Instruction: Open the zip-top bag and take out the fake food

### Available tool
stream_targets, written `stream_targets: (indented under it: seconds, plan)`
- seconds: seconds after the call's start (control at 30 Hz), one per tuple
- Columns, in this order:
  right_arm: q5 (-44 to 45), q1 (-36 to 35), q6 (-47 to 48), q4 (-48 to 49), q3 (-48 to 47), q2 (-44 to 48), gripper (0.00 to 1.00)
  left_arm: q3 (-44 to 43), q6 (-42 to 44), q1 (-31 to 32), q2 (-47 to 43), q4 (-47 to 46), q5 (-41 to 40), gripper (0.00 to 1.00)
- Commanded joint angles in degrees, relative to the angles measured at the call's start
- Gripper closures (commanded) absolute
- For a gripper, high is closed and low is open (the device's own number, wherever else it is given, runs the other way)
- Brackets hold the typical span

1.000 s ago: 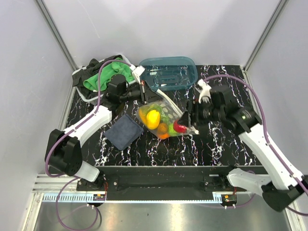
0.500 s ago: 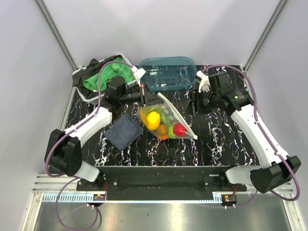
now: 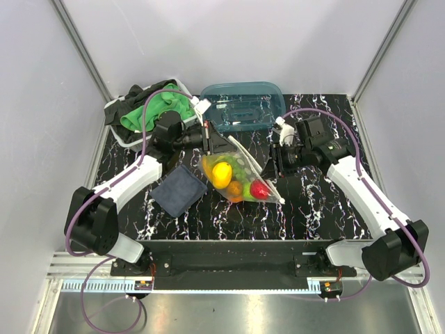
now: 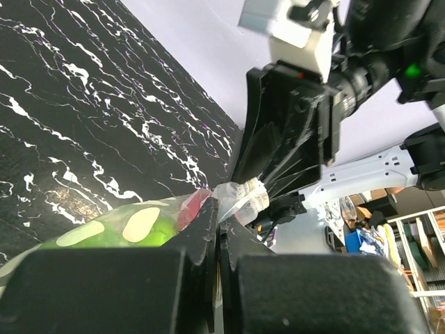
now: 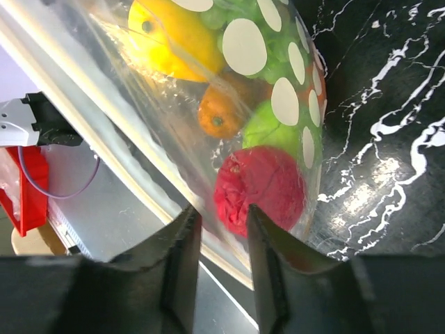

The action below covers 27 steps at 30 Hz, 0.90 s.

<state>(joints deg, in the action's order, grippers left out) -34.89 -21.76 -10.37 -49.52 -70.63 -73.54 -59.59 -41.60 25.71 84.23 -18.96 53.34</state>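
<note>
- While the left pincer (image 4: 219, 219) stands fully shut, it pinches a crumpled corner of the zip-top bag (image 3: 240, 170) between its fingertips.
- Bag position: middle of the black marbled table (image 3: 313, 202), between the two pincers. Its upper left corner runs up to the left pincer.
- Contents: the fake food is inside the bag. A yellow piece (image 5: 174, 31), a small orange piece (image 5: 217, 115), a light green piece (image 5: 268, 129) and a red piece (image 5: 261, 191) press against the dotted film.
- Right pincer (image 5: 222, 216): at the bag's right end, jaws a narrow gap apart. The bag's long straight edge runs between them, with the red piece just beyond the fingertips. Whether the fingers touch the film cannot be told.
- Zip strip: open or sealed cannot be told.
- Surroundings: a teal tub (image 3: 243, 104) stands at the far edge, just behind the bag. A green cloth (image 3: 156, 108) lies at the far left corner. A dark blue cloth (image 3: 179, 189) lies flat, near the bag's left side.
</note>
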Motion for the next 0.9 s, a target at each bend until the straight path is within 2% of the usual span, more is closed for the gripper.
stream_targets:
  seconds: [0.0, 0.03, 0.1, 0.13, 0.2, 0.27, 0.3, 0.33, 0.4, 0.47, 0.5, 0.53, 0.63, 0.87]
  plan:
    - [-2.9, -0.2, -1.1, 5.8, 2.2, 2.6, 0.65, -0.8, -1.4, 0.0, -1.3, -3.8, 1.9, 1.00]
    - [-3.0, -0.2, -1.4, 6.3, 2.8, 2.9, 0.68, -0.9, -1.5, 0.2, -1.3, -3.5, 1.7, 1.00]
    - [-3.8, -0.2, -2.6, 7.7, 3.6, 3.0, 0.82, -1.7, -1.1, 0.5, -1.5, -2.9, 1.2, 1.00]
    - [-4.0, -0.2, -3.2, 8.0, 3.7, 3.0, 0.87, -2.4, -0.3, 0.8, -1.6, 0.5, -0.7, 1.00]
    - [-4.2, -0.2, -5.1, 8.8, 3.7, 3.7, 1.00, -4.9, 3.7, 1.3, -2.2, 6.3, -4.0, 0.79]
    - [-3.0, -0.2, -7.3, 9.3, 3.7, 4.2, 1.00, -6.3, 6.3, 2.5, -3.9, 13.9, -10.3, 0.58]
    - [-2.4, -0.2, -8.1, 9.6, 3.6, 4.4, 1.00, -7.1, 8.7, 3.0, -4.6, 16.2, -12.5, 0.34]
    - [-1.8, -0.3, -8.8, 9.8, 3.6, 4.5, 1.00, -8.5, 9.8, 3.9, -5.5, 21.2, -17.3, 0.31]
    - [-0.4, -0.2, -10.8, 10.2, 3.7, 4.9, 1.00, -9.4, 11.3, 4.7, -7.8, 25.3, -21.3, 0.29]
    - [0.5, -0.2, -12.3, 10.6, 4.3, 5.0, 1.00, -10.0, 11.4, 5.5, -9.4, 30.8, -28.6, 0.25]
    - [1.0, -0.2, -12.7, 10.8, 4.4, 4.9, 1.00, -10.5, 12.2, 6.4, -11.1, 32.8, -30.7, 0.19]
    - [1.4, -0.2, -13.4, 10.8, 4.4, 5.0, 1.00, -11.2, 12.8, 7.2, -11.7, 37.8, -35.8, 0.18]
    - [1.8, -0.2, -14.4, 10.9, 4.9, 5.4, 1.00, -12.7, 12.3, 9.8, -14.3, 43.8, -42.1, 0.17]
    - [1.7, -0.2, -16.5, 12.1, 6.7, 7.2, 1.00, -15.4, 4.4, 18.1, -16.5, 54.0, -53.2, 0.19]
